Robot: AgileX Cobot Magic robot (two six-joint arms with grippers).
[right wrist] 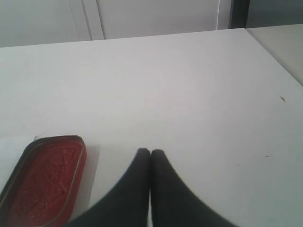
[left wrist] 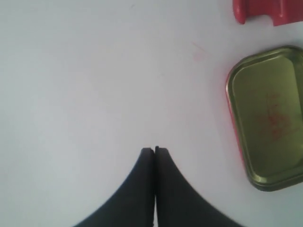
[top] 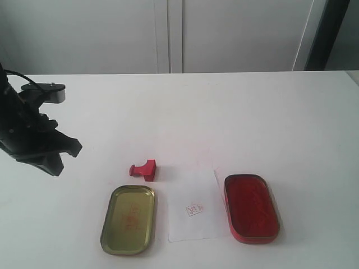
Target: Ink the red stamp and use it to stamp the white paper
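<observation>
The red stamp (top: 144,169) lies on its side on the white table, just beyond the gold tin lid; the left wrist view catches it at the frame's edge (left wrist: 265,10). The white paper (top: 193,208) lies flat between the lid and the red ink-pad tin (top: 251,208), and it bears a small red print (top: 194,210). My left gripper (top: 59,159) hovers well to the left of the stamp, shut and empty, its fingertips (left wrist: 155,150) over bare table. My right gripper (right wrist: 150,152) is shut and empty beside the ink-pad tin (right wrist: 45,177); the exterior view does not show it.
The gold tin lid (top: 128,219) lies open side up to the left of the paper, also in the left wrist view (left wrist: 270,118). White cabinet doors (top: 168,33) stand behind the table. The table's right edge (right wrist: 274,56) is far from my right gripper.
</observation>
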